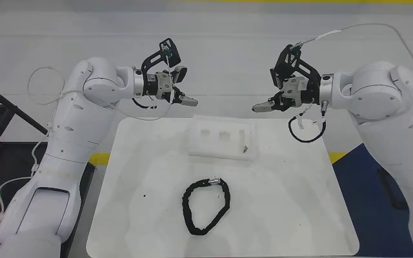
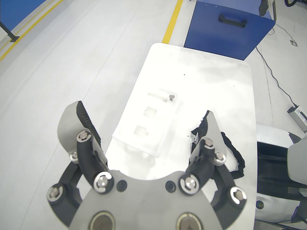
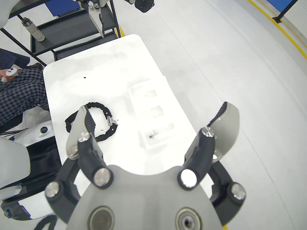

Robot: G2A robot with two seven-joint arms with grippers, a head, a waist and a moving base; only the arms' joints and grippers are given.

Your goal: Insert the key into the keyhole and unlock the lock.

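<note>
— Spread wide in front of each wrist camera, both of my end effectors are empty. The left end effector [image 2: 144, 111] and the right end effector [image 3: 154, 107] hang near the far side of the counter [image 1: 290, 193], one toward each end, gripping nothing.

— So where is the key?

— The key [image 3: 151, 136] lies in the end slot of the white foam tray [image 1: 206, 151], the end toward my right arm. From the left it sits at the tray's far end, so I judge the right end effector the nearer one for the pick. It is too small for me to tell which way its blade points.

— And the lock?

— The lock [image 1: 205, 208], a black chain loop, lies flat on the counter nearer my body than the tray, about midway between my arms. Its metal barrel [image 1: 213, 183] is on the loop's tray side, its long axis running roughly along the tray's long edge. I cannot make out which end has the keyhole.
</note>
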